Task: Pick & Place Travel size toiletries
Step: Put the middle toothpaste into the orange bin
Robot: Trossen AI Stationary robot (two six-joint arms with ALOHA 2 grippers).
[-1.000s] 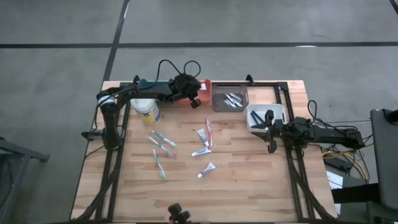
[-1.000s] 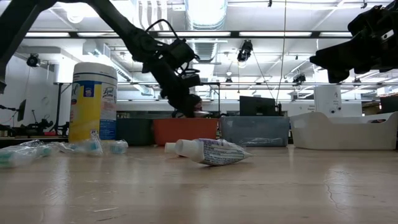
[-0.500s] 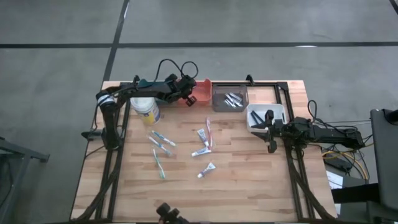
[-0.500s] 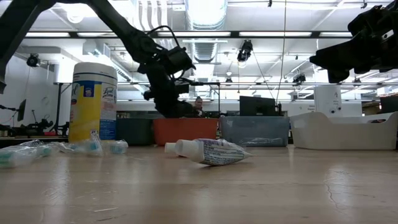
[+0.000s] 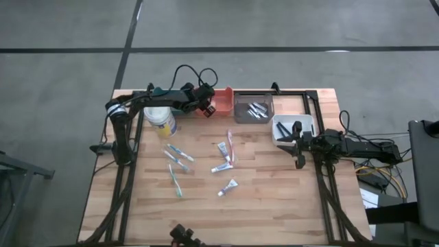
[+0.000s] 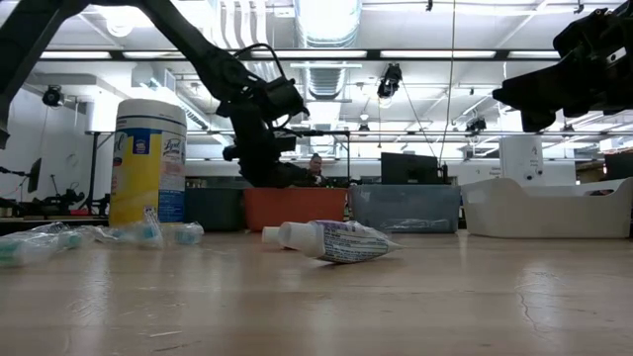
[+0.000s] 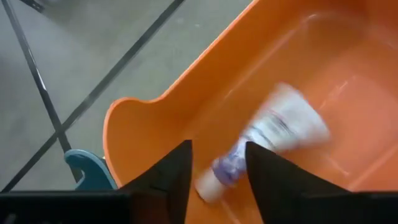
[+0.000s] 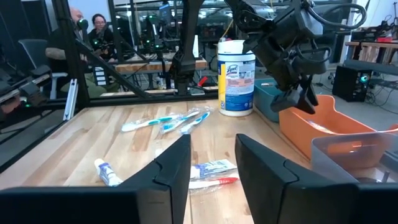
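Only the left wrist cam catches it: a small white tube (image 7: 273,134) with blue marks, blurred so probably mid-drop, sits inside the orange bin (image 7: 186,99) just past the left gripper (image 7: 216,165), whose fingers are spread with nothing between them. From above, that gripper (image 5: 204,104) hangs over the bin's left end at the table's back edge. The rest of the toiletries, toothbrushes (image 5: 177,161) and tubes (image 5: 224,152), lie mid-table with bare wood around them. The right gripper (image 5: 297,145) waits beside the white bin (image 5: 309,122), fingers apart, empty.
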